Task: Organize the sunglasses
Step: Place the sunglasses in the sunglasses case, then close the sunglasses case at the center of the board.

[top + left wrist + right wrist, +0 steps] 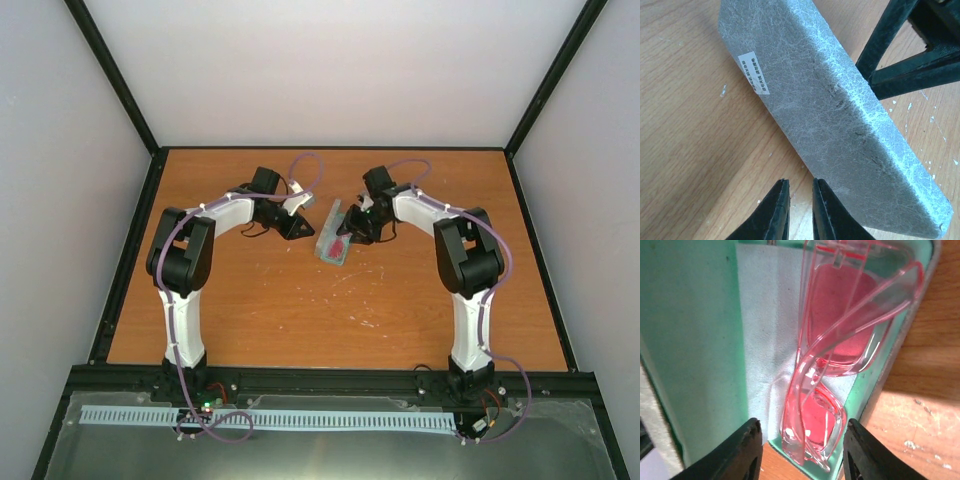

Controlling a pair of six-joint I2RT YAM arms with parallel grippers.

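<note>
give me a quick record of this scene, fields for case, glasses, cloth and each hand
case: open on the table, grey outside, teal lining
sunglasses: folded, lying inside the case on the cloth
cloth: pale blue, flat in the case
left hand: nearly shut, empty, beside the case's grey shell
right hand: open, one finger on either side of one end of the sunglasses; no clear grip
</note>
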